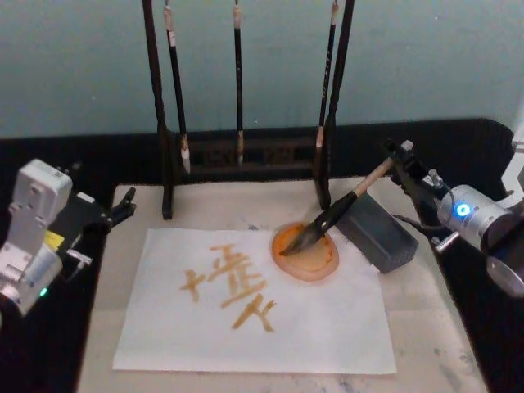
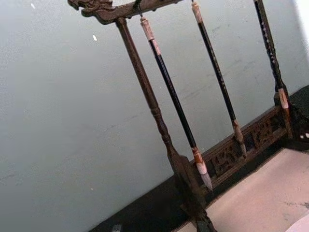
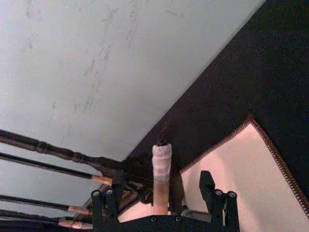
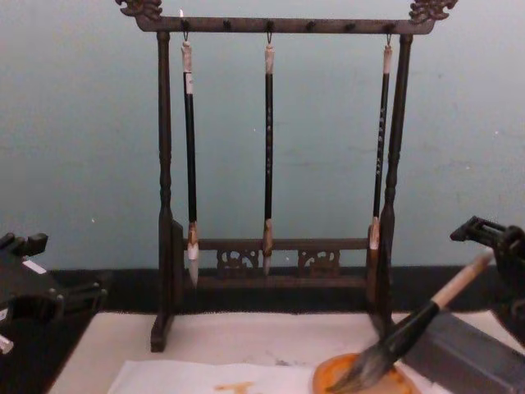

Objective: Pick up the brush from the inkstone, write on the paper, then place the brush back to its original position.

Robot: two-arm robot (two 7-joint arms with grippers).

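The paper (image 1: 270,311) lies nearest, orange strokes on it, its far right corner under the inkstone (image 1: 306,254). The brush (image 1: 340,210) leans with its tuft in the inkstone, handle slanting up over the grey block (image 1: 378,233) just right of it. The right tool (image 1: 399,160) stands with fingers spread around the handle's top. Well left of the inkstone, the left tool (image 1: 124,207) is parked; its fingers cannot be told

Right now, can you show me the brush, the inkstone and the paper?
brush (image 1: 340,210), head view, black lower handle.
inkstone (image 1: 321,264), head view, orange inside near the rim.
paper (image 1: 327,323), head view, bare white part.
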